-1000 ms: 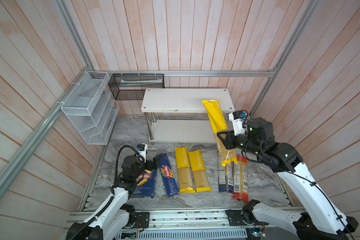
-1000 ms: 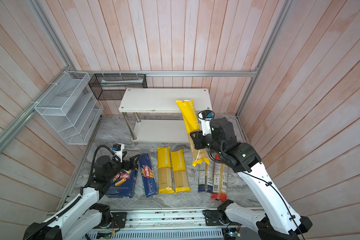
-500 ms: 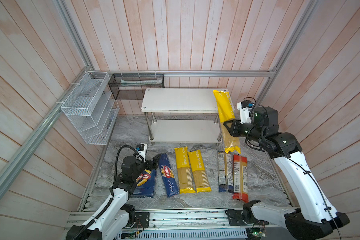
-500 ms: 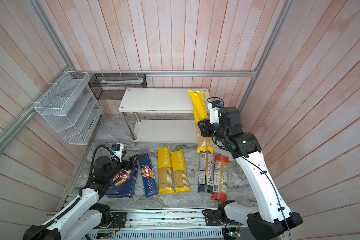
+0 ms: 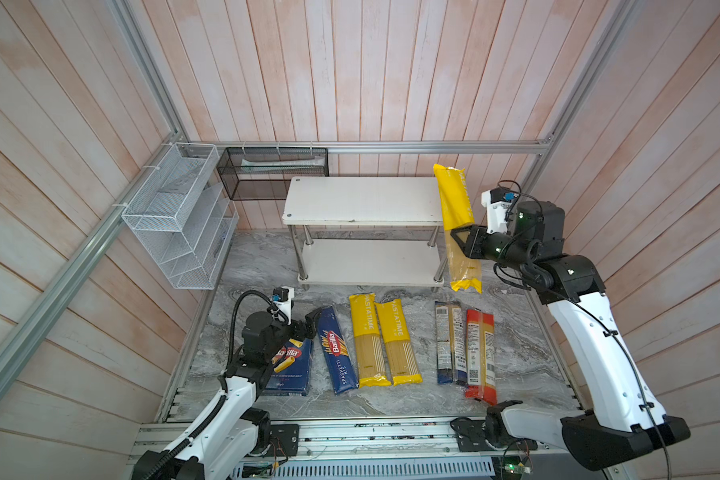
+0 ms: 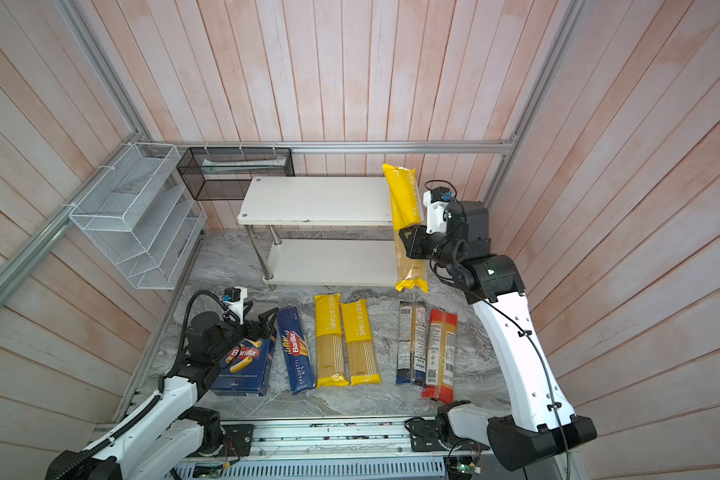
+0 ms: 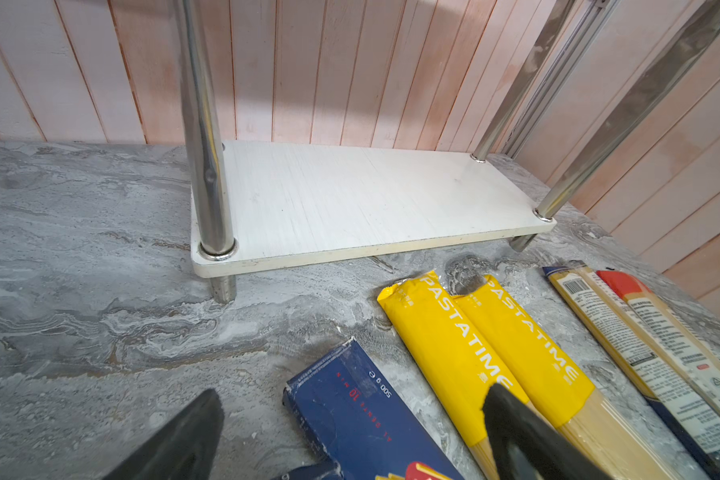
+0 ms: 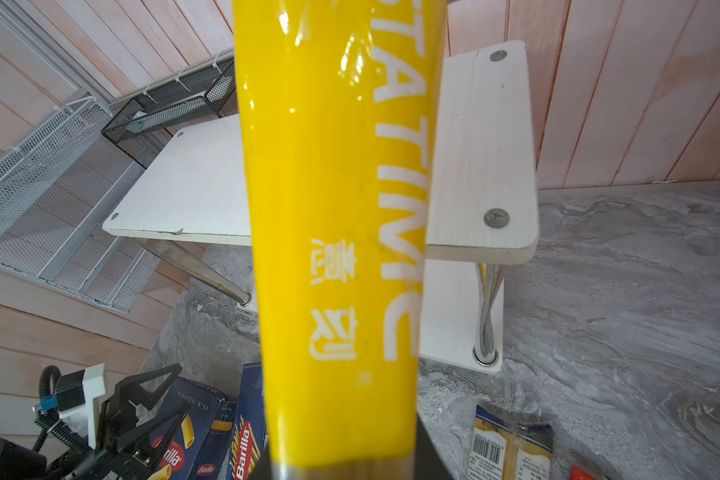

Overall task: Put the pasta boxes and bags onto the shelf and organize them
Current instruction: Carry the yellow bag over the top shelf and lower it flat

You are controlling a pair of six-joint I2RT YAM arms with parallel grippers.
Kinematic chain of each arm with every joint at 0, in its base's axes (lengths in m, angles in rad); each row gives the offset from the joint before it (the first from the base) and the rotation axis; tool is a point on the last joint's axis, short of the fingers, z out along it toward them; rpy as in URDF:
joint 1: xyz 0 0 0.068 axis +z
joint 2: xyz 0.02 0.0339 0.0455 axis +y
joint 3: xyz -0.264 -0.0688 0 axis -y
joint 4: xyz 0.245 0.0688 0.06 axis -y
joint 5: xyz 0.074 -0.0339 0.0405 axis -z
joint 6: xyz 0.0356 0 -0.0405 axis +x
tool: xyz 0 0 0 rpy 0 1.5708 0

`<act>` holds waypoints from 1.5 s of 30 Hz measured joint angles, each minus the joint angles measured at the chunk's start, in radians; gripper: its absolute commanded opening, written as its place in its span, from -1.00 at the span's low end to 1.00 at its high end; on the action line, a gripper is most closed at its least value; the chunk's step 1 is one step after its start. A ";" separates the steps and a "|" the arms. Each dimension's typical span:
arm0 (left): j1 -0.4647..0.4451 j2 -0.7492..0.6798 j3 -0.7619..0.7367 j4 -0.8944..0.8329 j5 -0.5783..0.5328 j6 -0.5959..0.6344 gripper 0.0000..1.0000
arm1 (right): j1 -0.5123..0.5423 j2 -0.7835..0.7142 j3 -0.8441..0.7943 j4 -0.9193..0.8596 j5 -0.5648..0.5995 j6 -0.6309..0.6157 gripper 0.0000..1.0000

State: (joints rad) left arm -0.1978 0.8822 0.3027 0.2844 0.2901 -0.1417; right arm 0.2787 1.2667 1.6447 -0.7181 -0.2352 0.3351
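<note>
Two dark-blue cardboard Barilla boxes [image 5: 294,372] [image 5: 337,353], two clear bags [image 5: 449,340] [image 5: 479,353] and three yellow PASTATIME bags [image 5: 366,340] [image 5: 398,340] [image 5: 458,208] are counted (one clamped by the right gripper [image 5: 460,241]). The left gripper [image 5: 304,326] is held wide. A pale packet [image 5: 279,164] is seen in the black mesh basket [image 5: 233,183].

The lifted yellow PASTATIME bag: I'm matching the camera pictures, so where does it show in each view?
Both top views: the lifted yellow bag stands right of centre, overlapping the right end of the shelf, held by the right gripper.
Left wrist: not in it.
Right wrist: fills the middle, top to bottom.
Shared landmark: the shelf's lower white board, seen in all four.
</note>
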 measured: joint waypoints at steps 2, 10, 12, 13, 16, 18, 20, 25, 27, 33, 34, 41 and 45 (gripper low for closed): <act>0.000 0.000 0.000 0.000 0.000 0.000 0.99 | -0.009 0.015 0.016 0.003 -0.010 -0.001 -1.00; 0.000 0.000 0.000 0.000 0.000 0.000 0.99 | -0.047 0.067 0.052 0.043 -0.025 -0.003 -1.00; 0.000 0.000 0.000 0.000 0.000 0.000 0.99 | -0.052 0.077 0.063 0.047 -0.026 -0.002 -1.00; 0.000 0.000 0.000 0.000 0.000 0.000 0.99 | -0.054 0.082 0.068 0.048 -0.027 -0.002 -1.00; 0.000 0.000 0.000 0.000 0.000 0.000 0.99 | -0.057 0.093 0.082 0.058 -0.032 -0.002 -1.00; 0.000 -0.002 0.000 0.000 0.001 0.000 0.99 | -0.058 0.095 0.084 0.069 -0.035 0.001 -1.00; 0.000 -0.008 0.000 0.000 0.001 0.000 0.99 | -0.060 0.097 0.085 0.082 -0.041 0.005 -1.00; 0.000 -0.012 0.000 0.000 0.004 0.000 0.99 | -0.069 0.123 0.094 0.122 -0.055 0.014 -1.00; 0.000 -0.012 0.000 0.000 0.007 0.001 0.99 | -0.072 0.136 0.094 0.135 -0.056 0.018 -1.00; 0.000 -0.012 0.000 0.000 0.016 0.003 0.99 | -0.088 0.185 0.107 0.159 -0.063 0.033 -1.00; 0.000 -0.012 0.000 0.000 0.016 0.003 0.99 | -0.092 0.195 0.115 0.161 -0.065 0.036 -1.00; 0.000 -0.011 0.000 0.000 0.016 0.003 0.99 | -0.117 0.230 0.135 0.197 -0.093 0.077 -1.00; 0.000 -0.011 0.000 0.000 0.016 0.003 0.99 | -0.118 0.250 0.157 0.224 -0.109 0.091 -1.00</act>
State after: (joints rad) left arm -0.1978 0.8715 0.3027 0.2848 0.3065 -0.1383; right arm 0.1604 1.5166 1.8019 -0.4942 -0.3443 0.4259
